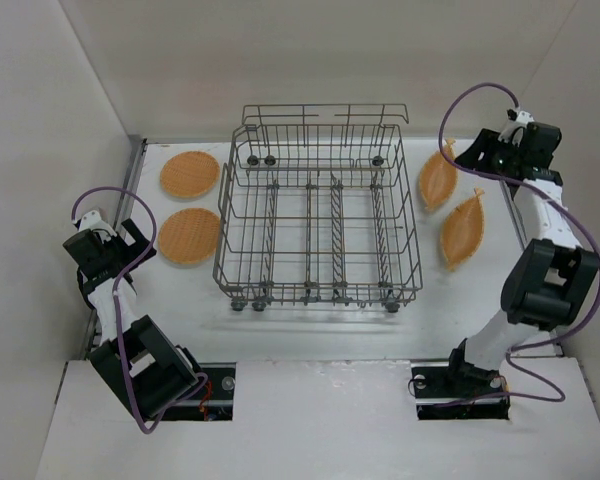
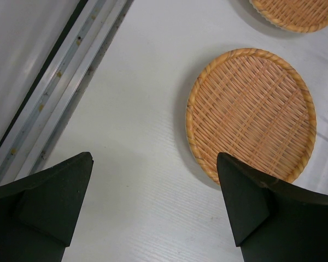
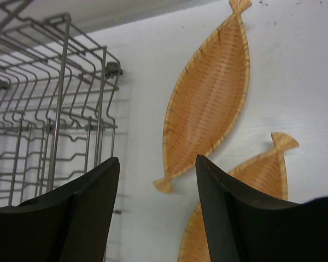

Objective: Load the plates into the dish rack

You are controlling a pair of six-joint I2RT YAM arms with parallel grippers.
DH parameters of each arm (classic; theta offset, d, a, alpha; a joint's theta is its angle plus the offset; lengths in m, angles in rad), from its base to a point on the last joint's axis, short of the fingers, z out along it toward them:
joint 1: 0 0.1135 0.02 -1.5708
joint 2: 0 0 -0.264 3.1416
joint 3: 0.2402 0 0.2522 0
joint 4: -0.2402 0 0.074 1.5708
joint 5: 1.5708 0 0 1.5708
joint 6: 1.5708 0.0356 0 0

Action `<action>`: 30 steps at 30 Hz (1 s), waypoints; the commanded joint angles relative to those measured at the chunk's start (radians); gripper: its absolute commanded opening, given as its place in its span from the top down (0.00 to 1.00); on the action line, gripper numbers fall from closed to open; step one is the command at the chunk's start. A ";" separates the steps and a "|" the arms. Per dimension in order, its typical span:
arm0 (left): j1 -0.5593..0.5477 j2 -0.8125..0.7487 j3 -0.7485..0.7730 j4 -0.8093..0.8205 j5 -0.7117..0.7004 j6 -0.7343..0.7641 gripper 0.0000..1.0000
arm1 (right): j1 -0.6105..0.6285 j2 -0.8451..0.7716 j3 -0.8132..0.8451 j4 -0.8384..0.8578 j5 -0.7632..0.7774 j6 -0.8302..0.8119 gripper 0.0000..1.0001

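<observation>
Nothing is loaded yet. The far round plate (image 1: 190, 174) and the near round plate (image 1: 189, 235) lie flat on the table (image 1: 310, 335) left of the dish rack (image 1: 320, 284). The far fish-shaped plate (image 1: 437, 180) and the near fish-shaped plate (image 1: 463, 230) lie flat to its right. The rack stands between them, and its tines (image 1: 310, 225) are bare.

The right gripper (image 3: 157, 159) hangs above the far fish-shaped plate, on the side away from the rack, fingers apart with nothing between them. The left gripper (image 2: 154, 158) hovers just beside the near round plate, fingers spread wide and empty.

The step in hand looks like a first pick. A thin plate lying flat gives little to grab, so set one finger inside the rim and one outside. Pinch the edge, tip the plate upright, and keep clear of the wire wall.
</observation>
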 commanded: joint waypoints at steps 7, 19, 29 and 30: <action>-0.002 -0.031 0.023 0.020 0.010 0.013 0.00 | -0.006 0.295 0.306 -0.139 -0.041 0.052 0.37; 0.000 -0.017 0.034 0.011 0.013 0.012 0.00 | -0.021 0.459 0.406 -0.219 0.026 0.012 0.44; -0.005 -0.006 0.043 0.003 0.012 0.016 0.00 | -0.035 0.548 0.463 -0.233 0.078 -0.017 0.48; -0.005 -0.003 0.045 0.000 0.010 0.016 0.00 | -0.033 0.559 0.472 -0.238 0.078 -0.017 0.50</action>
